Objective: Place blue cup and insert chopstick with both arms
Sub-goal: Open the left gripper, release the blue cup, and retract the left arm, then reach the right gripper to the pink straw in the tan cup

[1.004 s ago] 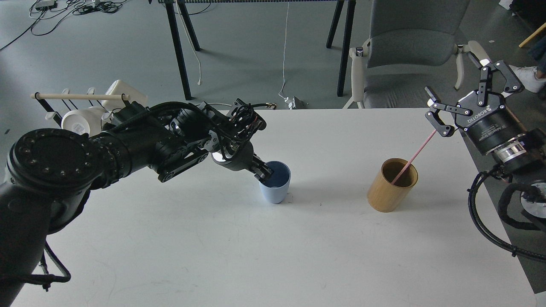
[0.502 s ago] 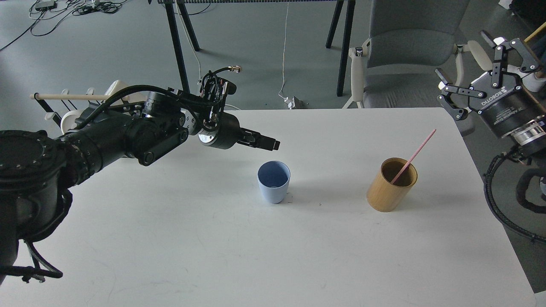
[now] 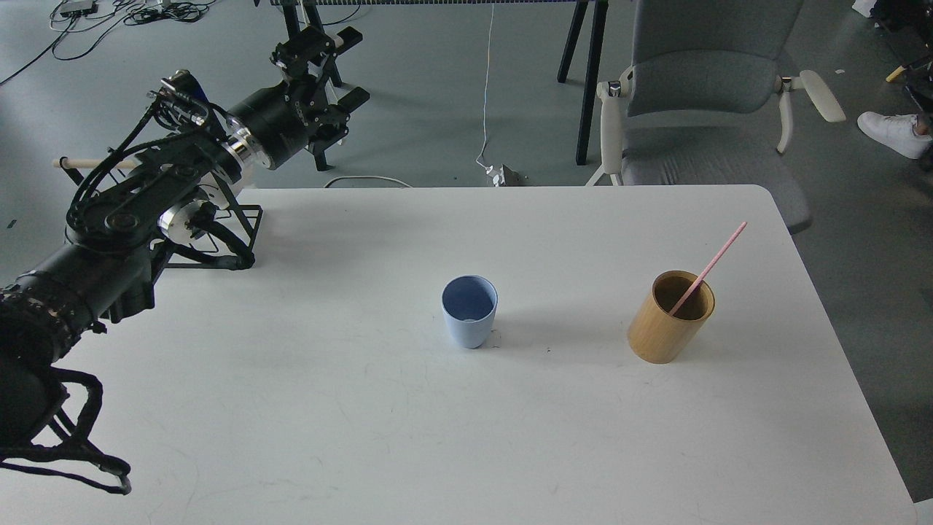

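The blue cup (image 3: 469,312) stands upright and empty near the middle of the white table (image 3: 364,408). One pink chopstick (image 3: 708,267) leans in the tan bamboo holder (image 3: 670,321) to the cup's right, its top pointing up and right. My left gripper (image 3: 348,65) is far back left, raised beyond the table's far edge, well away from the cup, its fingers spread and holding nothing. My right gripper is only partly in view, at the top right corner.
A black wire rack (image 3: 219,240) stands at the table's far left edge under my left arm. A grey chair (image 3: 700,109) and black table legs (image 3: 583,80) stand behind the table. Cables lie on the floor.
My left gripper let go of the cup's rim, rose and swung back to the far left. My right gripper lifted away from the chopstick and moved to the top right corner of the view.
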Action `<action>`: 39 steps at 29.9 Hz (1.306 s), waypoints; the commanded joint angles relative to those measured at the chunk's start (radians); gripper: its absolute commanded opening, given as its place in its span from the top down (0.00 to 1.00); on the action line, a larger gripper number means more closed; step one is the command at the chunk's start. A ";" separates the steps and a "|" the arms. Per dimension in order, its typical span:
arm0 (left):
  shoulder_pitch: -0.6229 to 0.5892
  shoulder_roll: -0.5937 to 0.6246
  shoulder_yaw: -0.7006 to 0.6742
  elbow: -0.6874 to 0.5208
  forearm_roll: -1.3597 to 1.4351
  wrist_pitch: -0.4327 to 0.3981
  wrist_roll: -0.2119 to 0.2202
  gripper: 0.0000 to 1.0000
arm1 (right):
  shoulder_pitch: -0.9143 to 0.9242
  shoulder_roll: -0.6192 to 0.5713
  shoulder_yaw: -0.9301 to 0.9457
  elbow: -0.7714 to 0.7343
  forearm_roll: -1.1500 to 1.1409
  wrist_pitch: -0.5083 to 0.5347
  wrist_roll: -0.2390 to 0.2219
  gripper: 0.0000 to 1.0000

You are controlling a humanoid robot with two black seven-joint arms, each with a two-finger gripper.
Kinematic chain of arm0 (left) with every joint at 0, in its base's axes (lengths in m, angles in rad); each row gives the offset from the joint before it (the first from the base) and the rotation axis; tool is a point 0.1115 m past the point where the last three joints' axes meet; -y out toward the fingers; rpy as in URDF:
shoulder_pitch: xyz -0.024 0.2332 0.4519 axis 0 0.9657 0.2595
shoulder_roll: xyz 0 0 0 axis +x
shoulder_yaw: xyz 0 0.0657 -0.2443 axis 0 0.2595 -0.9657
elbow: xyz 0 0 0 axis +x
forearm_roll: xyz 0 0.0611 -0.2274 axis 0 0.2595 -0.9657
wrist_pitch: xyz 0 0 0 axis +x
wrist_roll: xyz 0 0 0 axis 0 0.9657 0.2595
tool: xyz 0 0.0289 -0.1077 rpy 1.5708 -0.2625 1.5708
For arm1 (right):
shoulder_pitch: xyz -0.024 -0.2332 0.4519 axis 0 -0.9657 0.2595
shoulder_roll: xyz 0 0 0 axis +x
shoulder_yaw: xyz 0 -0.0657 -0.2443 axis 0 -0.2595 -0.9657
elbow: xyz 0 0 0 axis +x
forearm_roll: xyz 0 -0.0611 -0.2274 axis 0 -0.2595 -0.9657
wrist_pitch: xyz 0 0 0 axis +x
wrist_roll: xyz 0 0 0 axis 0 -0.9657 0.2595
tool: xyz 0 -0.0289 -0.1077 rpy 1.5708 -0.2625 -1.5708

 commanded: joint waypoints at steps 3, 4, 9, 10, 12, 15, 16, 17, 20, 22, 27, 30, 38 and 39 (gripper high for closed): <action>0.000 0.047 -0.031 0.001 -0.160 0.000 0.000 0.03 | -0.030 0.042 -0.155 -0.012 -0.129 -0.137 0.000 0.06; 0.001 0.056 -0.034 0.001 -0.167 0.000 0.000 0.03 | -0.034 0.048 -0.180 -0.017 -0.144 -0.137 0.000 0.06; 0.003 0.076 -0.033 0.001 -0.226 0.000 0.000 0.03 | -0.062 0.138 -0.283 -0.089 -0.192 -0.137 0.000 0.06; 0.004 0.076 -0.033 0.001 -0.227 0.000 0.000 0.03 | -0.063 0.163 -0.291 -0.102 -0.198 -0.137 0.000 0.06; 0.013 0.074 -0.033 0.001 -0.227 0.000 0.000 0.03 | -0.066 0.191 -0.305 -0.124 -0.208 -0.137 0.000 0.06; 0.019 0.073 -0.031 -0.001 -0.226 0.000 0.000 0.03 | -0.076 0.214 -0.321 -0.152 -0.221 -0.137 0.000 0.06; 0.023 0.071 -0.031 0.001 -0.227 0.000 0.000 0.03 | -0.079 0.224 -0.329 -0.164 -0.222 -0.137 0.000 0.06; 0.023 0.071 -0.031 0.001 -0.227 0.000 0.000 0.03 | -0.082 0.238 -0.335 -0.173 -0.222 -0.137 0.000 0.06; 0.024 0.070 -0.031 0.001 -0.227 0.000 0.000 0.03 | -0.088 0.267 -0.349 -0.187 -0.224 -0.137 0.000 0.07; 0.024 0.068 -0.031 0.001 -0.227 0.000 0.000 0.03 | -0.089 0.280 -0.355 -0.187 -0.224 -0.137 0.000 0.11; 0.052 0.067 -0.031 0.001 -0.226 0.000 0.000 0.03 | -0.092 0.298 -0.360 -0.198 -0.224 -0.137 0.000 0.39; 0.059 0.067 -0.031 0.001 -0.226 0.000 0.000 0.03 | -0.088 0.300 -0.395 -0.205 -0.231 -0.137 0.000 0.44; 0.066 0.068 -0.031 0.005 -0.227 0.000 0.000 0.03 | -0.096 0.313 -0.406 -0.207 -0.238 -0.137 0.000 0.71; 0.067 0.068 -0.031 0.005 -0.227 0.000 0.000 0.03 | -0.096 0.312 -0.406 -0.207 -0.238 -0.137 0.000 0.74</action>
